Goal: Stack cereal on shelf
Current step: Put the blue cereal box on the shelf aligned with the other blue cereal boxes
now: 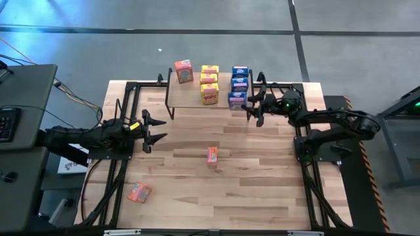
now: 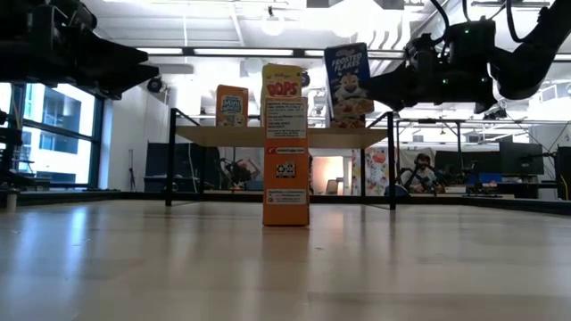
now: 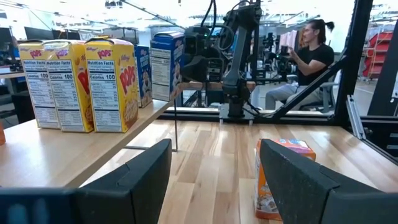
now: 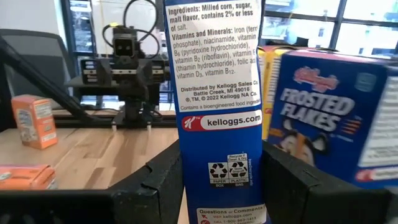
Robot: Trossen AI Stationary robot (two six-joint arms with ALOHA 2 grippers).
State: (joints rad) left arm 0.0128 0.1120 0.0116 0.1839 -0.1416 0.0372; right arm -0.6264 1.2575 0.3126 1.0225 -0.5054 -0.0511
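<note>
At the shelf (image 1: 197,98), my right gripper (image 1: 254,107) sits with jaws apart around a blue cereal box (image 1: 236,100), lining up the row; left gripper (image 1: 152,128) waits, spread open.

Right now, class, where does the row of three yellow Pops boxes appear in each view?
High view: yellow Pops boxes in the middle of the shelf, upper centre.
Low view: one top shows at centre, above the orange box.
Left wrist view: far left, on the shelf.
Right wrist view: a yellow sliver between two blue cereal boxes.
Shared landmark: those blue boxes, beside the yellow row everywhere.
</note>
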